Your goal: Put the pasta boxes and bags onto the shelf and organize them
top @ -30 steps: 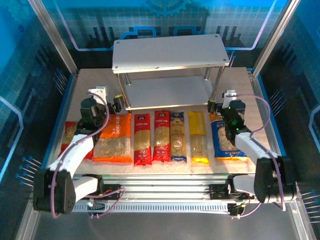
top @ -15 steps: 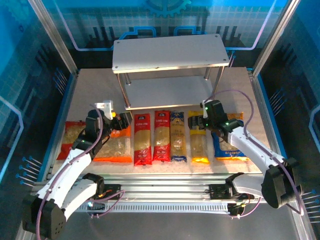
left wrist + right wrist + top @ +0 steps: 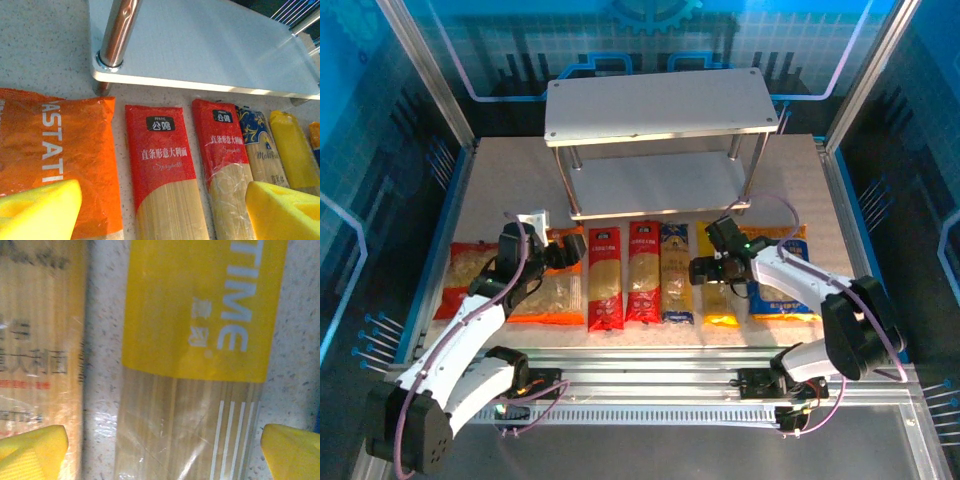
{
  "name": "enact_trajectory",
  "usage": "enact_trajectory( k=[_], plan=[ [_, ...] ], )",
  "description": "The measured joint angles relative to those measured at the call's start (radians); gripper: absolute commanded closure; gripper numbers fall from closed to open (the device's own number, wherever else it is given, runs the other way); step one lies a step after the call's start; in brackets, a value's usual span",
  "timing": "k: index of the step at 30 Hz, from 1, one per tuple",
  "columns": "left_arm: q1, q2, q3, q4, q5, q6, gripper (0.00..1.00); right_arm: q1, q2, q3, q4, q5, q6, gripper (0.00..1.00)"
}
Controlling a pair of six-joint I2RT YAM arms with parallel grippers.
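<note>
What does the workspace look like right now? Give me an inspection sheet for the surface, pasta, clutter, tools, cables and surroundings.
Surface: speckled beige tabletop, all packs in one row near the arms.
Job's things: grey-white two-tier shelf, no pack seen on it. Red spaghetti pack, second red spaghetti pack, dark blue spaghetti pack and yellow spaghetti pack lie side by side. Red pillow bag and orange pillow bag lie to their left, blue pillow bag to their right.
Clutter: nothing seen.
Grippers: left tool open over the orange bag and red packs; right tool open, pads either side of the yellow pack.
Cables: purple cables along both arms.
Surroundings: blue-lit clear panels, aluminium frame posts.
</note>
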Motion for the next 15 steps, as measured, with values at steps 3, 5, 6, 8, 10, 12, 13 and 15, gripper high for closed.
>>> enact_trajectory(
  k=[3,5,6,8,10,12,13,15],
  plan=[
    [0.000,0.003,0.000,0.000,0.000,-0.001,0.14,0.005,0.024,-0.007,-0.005,0.004,0.018,0.00],
    [0.000,0.003,0.000,0.001,0.000,-0.001,0.14,0.009,0.036,-0.008,-0.010,0.012,0.028,0.00],
    [0.000,0.003,0.000,0.000,0.000,-0.001,0.14,0.011,0.039,-0.010,-0.010,0.016,0.031,0.00],
    [0.000,0.003,0.000,0.001,0.000,-0.001,0.14,0.012,0.046,-0.016,-0.010,0.016,0.035,0.00],
    [0.000,0.003,0.000,0.001,0.000,-0.001,0.14,0.013,0.054,-0.021,-0.009,0.016,0.040,0.00],
    [0.000,0.003,-0.001,0.001,0.000,-0.001,0.14,0.019,0.066,-0.028,-0.009,0.016,0.043,0.00],
    [0.000,0.003,-0.001,0.001,0.000,-0.001,0.14,0.024,0.071,-0.030,-0.010,0.016,0.046,0.00],
    [0.000,0.003,-0.001,0.001,0.000,-0.001,0.15,0.034,0.078,-0.031,-0.013,0.024,0.049,0.00]
  ],
)
